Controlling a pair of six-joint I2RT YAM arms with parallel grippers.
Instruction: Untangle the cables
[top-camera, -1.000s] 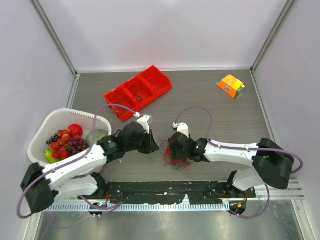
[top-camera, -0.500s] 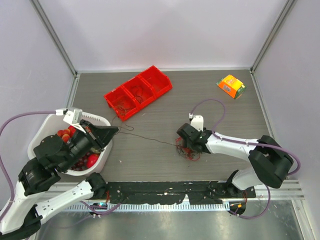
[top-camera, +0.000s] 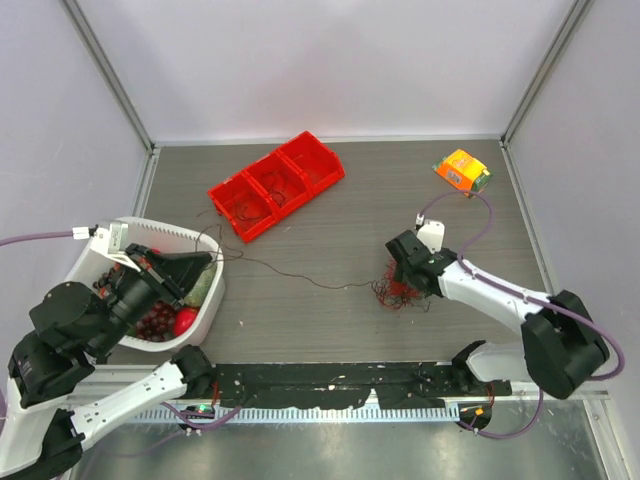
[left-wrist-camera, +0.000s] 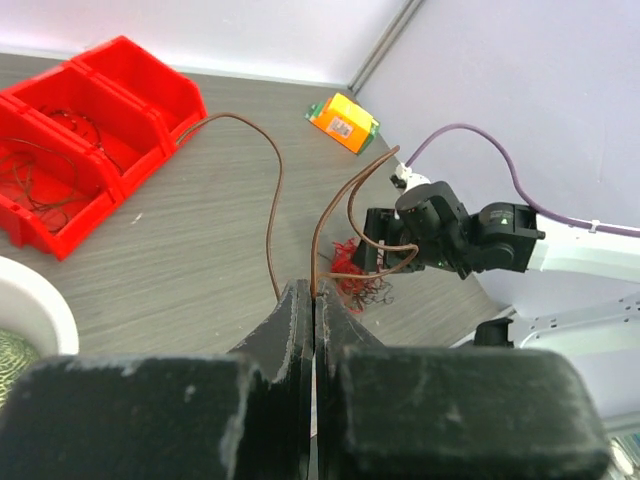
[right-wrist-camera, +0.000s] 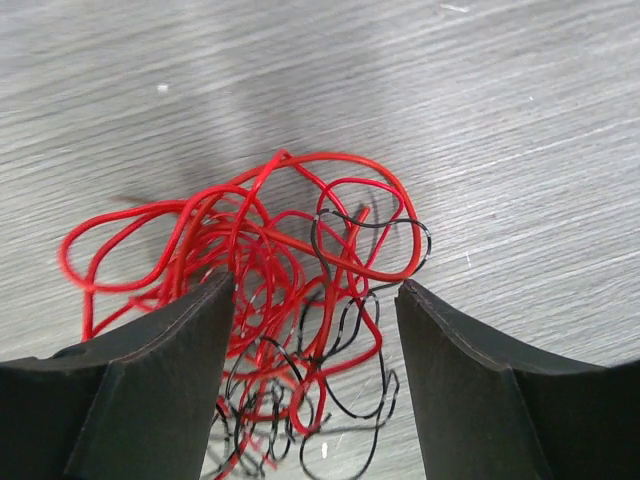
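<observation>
The left gripper (left-wrist-camera: 313, 300) has its jaws pressed together on 1 thin brown cable (left-wrist-camera: 276, 200) that runs across the table (top-camera: 350, 200). The right gripper (right-wrist-camera: 315, 300) hangs with jaws wide apart, astride the clump of red and dark cables (right-wrist-camera: 265, 245) lying on the table.

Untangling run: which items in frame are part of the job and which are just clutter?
Job: red-and-black wire clump; brown wire, pinched in left gripper; right gripper, open over the clump.
Clutter: red bin (few wires inside); fruit basket; orange box.
</observation>
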